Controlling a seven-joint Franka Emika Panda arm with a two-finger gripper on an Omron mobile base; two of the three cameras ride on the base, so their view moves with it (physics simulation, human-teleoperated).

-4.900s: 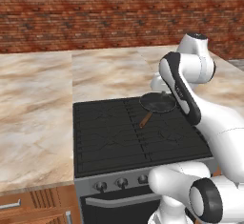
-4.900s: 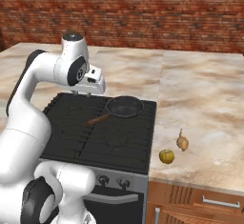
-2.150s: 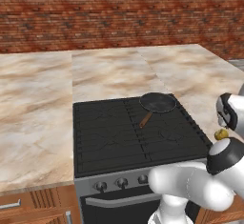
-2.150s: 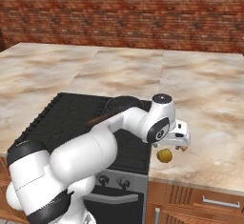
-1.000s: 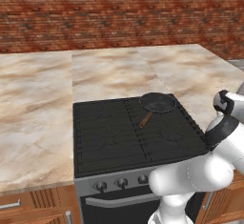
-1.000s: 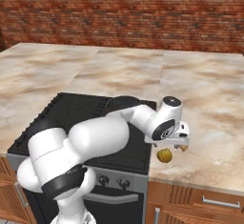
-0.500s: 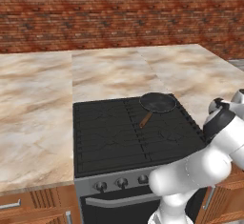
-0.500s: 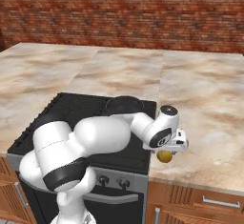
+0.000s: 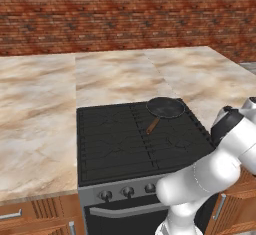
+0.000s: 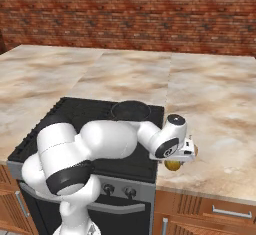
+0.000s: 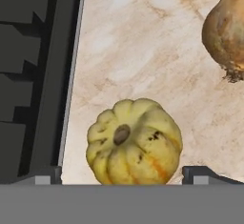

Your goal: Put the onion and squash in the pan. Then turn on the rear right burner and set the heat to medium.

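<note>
The yellow lumpy squash (image 11: 134,142) lies on the marble counter just right of the stove, between the two fingertips of my open gripper (image 11: 123,175), which has come down over it. Its jaws stand wide, not closed on it. From the right base view, the gripper (image 10: 176,161) hangs low over the squash (image 10: 173,166). The tan onion (image 11: 226,32) rests a little beyond it, and peeks out as a sliver (image 10: 195,150) behind the hand. The dark pan (image 9: 165,107) with a wooden handle sits on the rear right burner (image 9: 184,115).
The black cooktop's edge (image 11: 28,75) runs close beside the squash. Stove knobs (image 9: 127,191) line the front panel. Marble counter (image 10: 220,104) spreads right of the stove, with a brick wall behind. My arm arches over the cooktop's right front corner (image 10: 110,139).
The hand has sunk lower over the squash during the last second, and the arm has folded down with it. The jaws stay open. Squash, onion and pan have not moved.
</note>
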